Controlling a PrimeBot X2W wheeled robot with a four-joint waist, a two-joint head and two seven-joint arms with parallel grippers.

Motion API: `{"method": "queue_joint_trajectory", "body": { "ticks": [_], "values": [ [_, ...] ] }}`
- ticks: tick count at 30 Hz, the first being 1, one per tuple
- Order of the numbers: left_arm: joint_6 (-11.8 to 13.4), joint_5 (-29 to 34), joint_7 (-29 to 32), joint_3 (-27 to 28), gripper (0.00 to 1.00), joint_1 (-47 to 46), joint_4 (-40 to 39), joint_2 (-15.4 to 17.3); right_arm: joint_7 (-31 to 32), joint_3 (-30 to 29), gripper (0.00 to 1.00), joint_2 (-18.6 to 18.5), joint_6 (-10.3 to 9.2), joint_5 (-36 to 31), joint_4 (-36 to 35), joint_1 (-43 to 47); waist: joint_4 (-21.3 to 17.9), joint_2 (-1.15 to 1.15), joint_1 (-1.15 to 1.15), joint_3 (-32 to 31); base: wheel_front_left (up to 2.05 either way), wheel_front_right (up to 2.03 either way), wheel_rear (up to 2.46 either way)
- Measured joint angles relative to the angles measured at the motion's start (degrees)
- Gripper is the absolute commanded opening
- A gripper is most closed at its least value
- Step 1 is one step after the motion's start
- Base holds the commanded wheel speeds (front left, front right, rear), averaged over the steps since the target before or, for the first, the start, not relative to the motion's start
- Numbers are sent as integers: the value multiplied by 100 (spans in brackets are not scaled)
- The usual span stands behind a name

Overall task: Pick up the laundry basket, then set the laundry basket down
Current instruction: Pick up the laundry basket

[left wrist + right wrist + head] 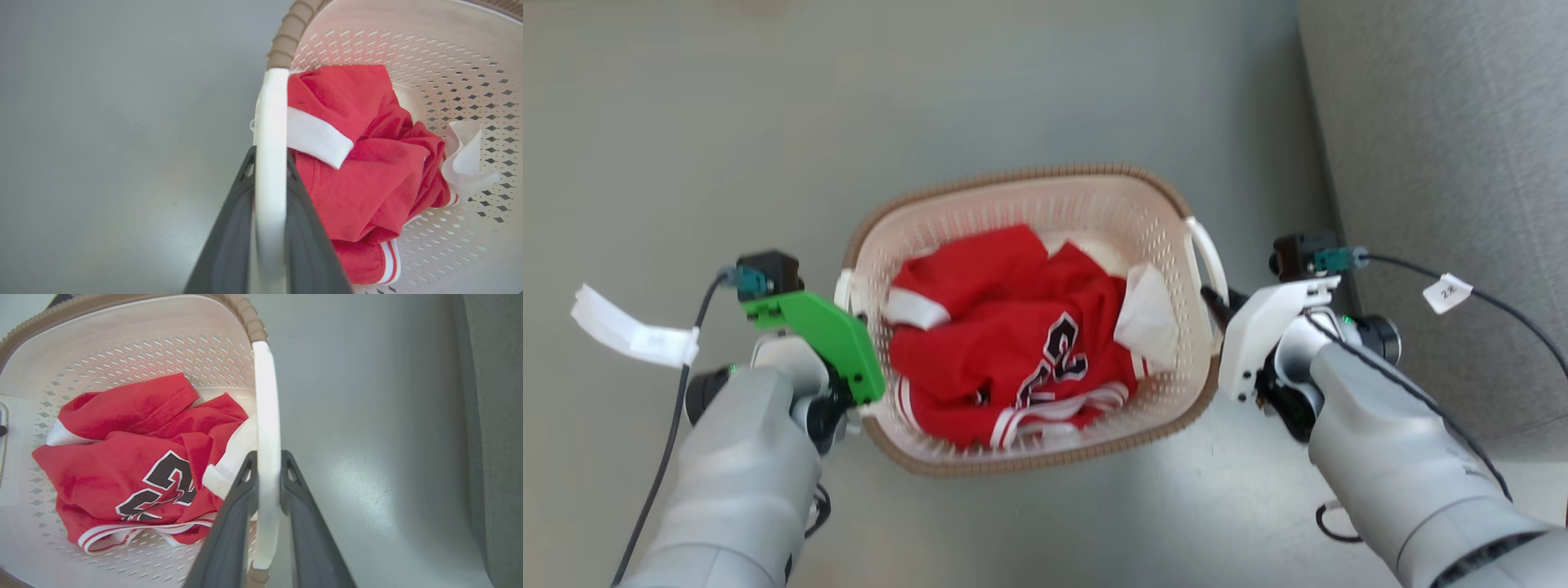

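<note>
Grey floor [686, 122] throughout. Laundry basket [1045, 174], centre frame, holds a red jersey [1005, 327]. Left pincer [269, 163] clenched on left handle [270, 114]; right pincer [269, 461] clenched on right handle [267, 396]. Judged light and stiff, though perforated walls may flex; handles are the correct hold.

Forearms [735, 482] pale grey, smooth shell. Left wrist bracket [829, 339] bright green, right wrist bracket [1258, 331] white. Black camera block [768, 273] plus teal connector [752, 282] on each wrist. Black cables [670, 433], white paper tags [629, 333]. Pincer fingers [229, 245] dark grey, tapered.
</note>
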Motion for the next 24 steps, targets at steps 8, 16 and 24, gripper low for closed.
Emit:
{"method": "queue_joint_trajectory", "body": {
  "ticks": [8,16,24],
  "values": [
    [0,-254,278,-19,0,393,52,29,347,370,0,-51,-9,460,-235,434,-39,0,0,-666,0,0,0],
    [0,-361,456,-26,0,709,132,36,625,612,0,-57,-14,758,-307,777,-83,0,0,-1182,0,0,0],
    [1,-546,731,-42,0,1084,172,44,932,821,0,-63,-15,981,-324,1096,-157,0,0,-1771,0,0,0]
  ]
}}
